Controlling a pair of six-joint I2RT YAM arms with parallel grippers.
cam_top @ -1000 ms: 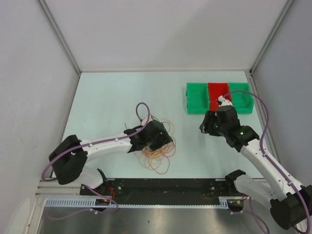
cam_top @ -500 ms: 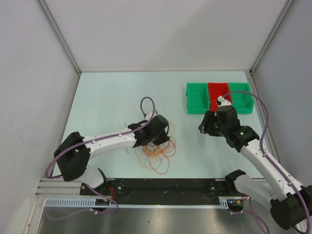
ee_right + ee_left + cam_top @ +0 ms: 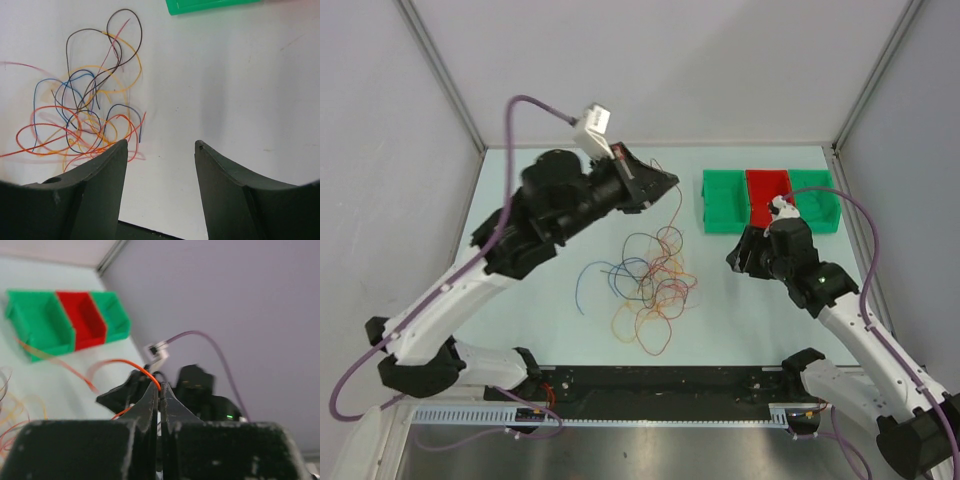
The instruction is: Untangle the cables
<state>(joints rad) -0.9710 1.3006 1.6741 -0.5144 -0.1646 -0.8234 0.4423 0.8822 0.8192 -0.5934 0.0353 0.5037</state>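
The cables (image 3: 648, 287) lie as a loose tangle of orange, red, blue and dark brown loops on the table's middle; in the right wrist view the cables (image 3: 85, 117) fill the upper left. My left gripper (image 3: 670, 181) is raised high above the tangle. In its wrist view the left gripper (image 3: 160, 386) is shut on a thin orange cable (image 3: 125, 361), which trails down toward the pile. My right gripper (image 3: 738, 258) hovers right of the tangle. The right gripper (image 3: 160, 145) stands open over bare table with nothing between its fingers.
A row of bins, green, red, green (image 3: 770, 198), stands at the back right; the bins (image 3: 65, 325) also show in the left wrist view. Metal frame posts and grey walls enclose the table. Thick purple robot cables arc over both arms.
My left gripper shut on an orange cable at the pile and rose high almost straight up, drawing the tangle out into wider loops. The right arm has barely moved.
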